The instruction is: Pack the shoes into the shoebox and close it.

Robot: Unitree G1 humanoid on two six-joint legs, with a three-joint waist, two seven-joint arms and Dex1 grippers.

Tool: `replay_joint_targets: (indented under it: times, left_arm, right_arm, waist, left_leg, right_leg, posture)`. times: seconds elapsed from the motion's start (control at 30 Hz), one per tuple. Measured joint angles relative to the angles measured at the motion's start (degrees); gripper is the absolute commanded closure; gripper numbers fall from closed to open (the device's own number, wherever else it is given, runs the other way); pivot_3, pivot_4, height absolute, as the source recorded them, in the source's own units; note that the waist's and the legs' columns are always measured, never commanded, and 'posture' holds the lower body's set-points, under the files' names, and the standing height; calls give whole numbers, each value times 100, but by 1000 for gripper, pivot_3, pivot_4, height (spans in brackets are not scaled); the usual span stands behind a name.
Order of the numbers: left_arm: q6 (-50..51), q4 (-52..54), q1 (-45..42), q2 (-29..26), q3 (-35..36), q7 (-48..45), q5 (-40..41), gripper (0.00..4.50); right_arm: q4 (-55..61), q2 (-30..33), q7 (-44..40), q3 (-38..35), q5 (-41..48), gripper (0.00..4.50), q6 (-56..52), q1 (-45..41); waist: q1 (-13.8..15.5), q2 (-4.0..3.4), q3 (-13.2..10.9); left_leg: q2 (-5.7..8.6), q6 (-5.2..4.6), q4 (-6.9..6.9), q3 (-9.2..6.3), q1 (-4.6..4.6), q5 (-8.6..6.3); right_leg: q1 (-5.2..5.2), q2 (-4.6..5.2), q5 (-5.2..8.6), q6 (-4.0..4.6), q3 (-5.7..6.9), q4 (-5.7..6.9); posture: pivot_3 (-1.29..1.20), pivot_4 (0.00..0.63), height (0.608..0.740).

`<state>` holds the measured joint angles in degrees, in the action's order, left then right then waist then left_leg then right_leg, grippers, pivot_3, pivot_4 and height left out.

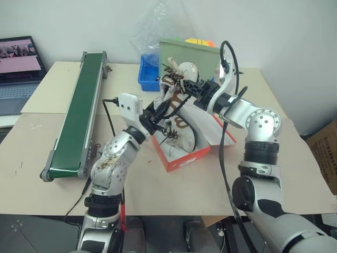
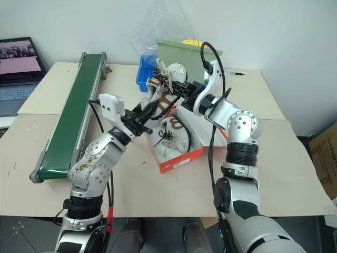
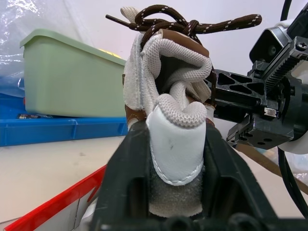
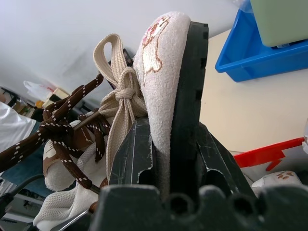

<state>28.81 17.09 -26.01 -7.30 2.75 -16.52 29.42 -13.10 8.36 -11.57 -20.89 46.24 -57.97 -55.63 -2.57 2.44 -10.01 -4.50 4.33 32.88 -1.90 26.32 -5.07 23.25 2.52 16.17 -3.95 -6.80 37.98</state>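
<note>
You've got the second sneaker (image 1: 176,87) held up over the open shoebox (image 1: 184,156), left tool (image 3: 175,192) clamped on its heel, right tool (image 4: 168,159) clamped on its toe, first sneaker (image 1: 176,134) already inside, so lower it in alongside next.

A: Around the shoebox (image 1: 184,158), where could a gripper pass?

B: The surface (image 1: 174,195) in front of the shoebox is bare, and so is the stretch to its right.

A: And above it?

B: Crowded. The left gripper (image 1: 158,113) and right gripper (image 1: 190,87) both clamp one sneaker (image 1: 176,84) over the open shoebox, and a second sneaker (image 1: 176,134) already lies inside.

A: Behind it?

B: The blue tray (image 1: 147,76) and green plastic bin (image 1: 192,52) stand there. Left of the shoebox, the conveyor belt (image 1: 79,110) blocks the way.
</note>
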Motion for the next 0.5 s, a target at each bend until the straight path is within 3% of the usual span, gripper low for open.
replay_joint_targets:
  times: [0.1,0.13,0.37,0.5]
  left_arm:
    - [45,240,-33,-123,154,6,149,583]
    - [129,334,-49,-199,231,11,228,400]
    - [656,653,12,-1249,1112,229,442,400]
    - [707,659,184,-1584,1430,346,375,400]
  right_arm:
    - [-54,53,-13,104,-111,4132,38,0]
    - [-68,106,-24,205,-200,4132,56,0]
    - [-132,618,-347,1386,-1087,4132,68,-89]
    - [153,1097,-828,2689,-1675,4132,-221,-225]
  waist:
    - [-5,0,0]
    - [-10,0,0]
    - [-39,-2,-2]
    - [-26,-4,-3]
  left_leg:
    - [0,0,0,0,0,0]
    - [0,0,0,0,0,0]
    - [0,0,-4,1,0,0]
    - [0,1,-8,1,0,-1]
  right_leg:
    - [0,0,0,0,0,-1]
    - [0,0,0,0,0,0]
    - [4,0,1,-1,-1,-2]
    - [6,1,2,0,-1,-9]
  posture:
    - [0,150,740]
    - [0,150,740]
    - [0,150,740]
    - [0,150,740]
